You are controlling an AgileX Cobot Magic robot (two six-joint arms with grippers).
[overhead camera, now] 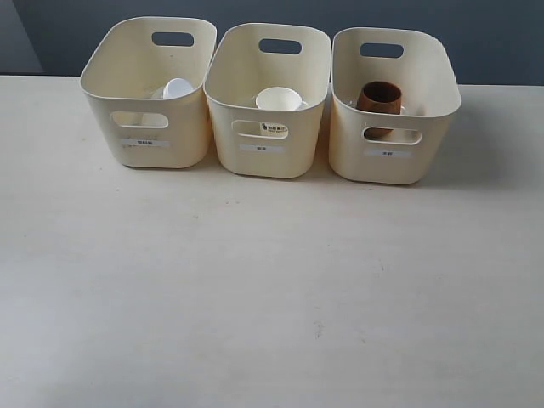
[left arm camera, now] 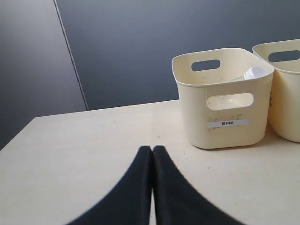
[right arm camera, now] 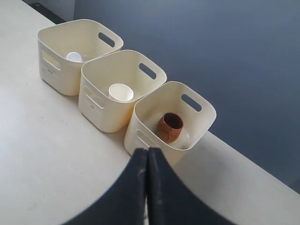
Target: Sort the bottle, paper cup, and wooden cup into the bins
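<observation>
The left claw (left arm camera: pixel 151 150) is pressed together, its two dark fingers meeting along a thin seam with nothing between them, and it hangs above the pale surface (overhead camera: pixel 272 297) short of the left bin (overhead camera: pixel 102 127). The right claw (right arm camera: pixel 146 151) is likewise closed and empty, its tips together, looking down from above at the row of tubs with the right bin (overhead camera: pixel 348 157) nearest to it. Between those two tubs stands the middle bin (overhead camera: pixel 223 144). All three are matching cream plastic with rounded corners, cut-out handles and a small white label on the front, and they sit side by side at the far part of the surface, before a dark grey-blue wall (overhead camera: pixel 493 42). Their rims come very close, and I cannot tell whether they touch. The bottle (overhead camera: pixel 178 87) is inside the left bin, on the side toward the middle one. Only its white cap and a bit of clear shoulder show over the front wall, so whether it leans or lies is not clear. The paper cup (overhead camera: pixel 279 100) stands upright in the middle bin, mouth up, its dark printed mark showing through the front cut-out. The wooden cup (overhead camera: pixel 379 98) stands upright in the right bin — reddish-brown, dark inside — and its lower part shows through that tub's front cut-out. Each item is apart from the others, one to a tub, and neither claw touches anything.
</observation>
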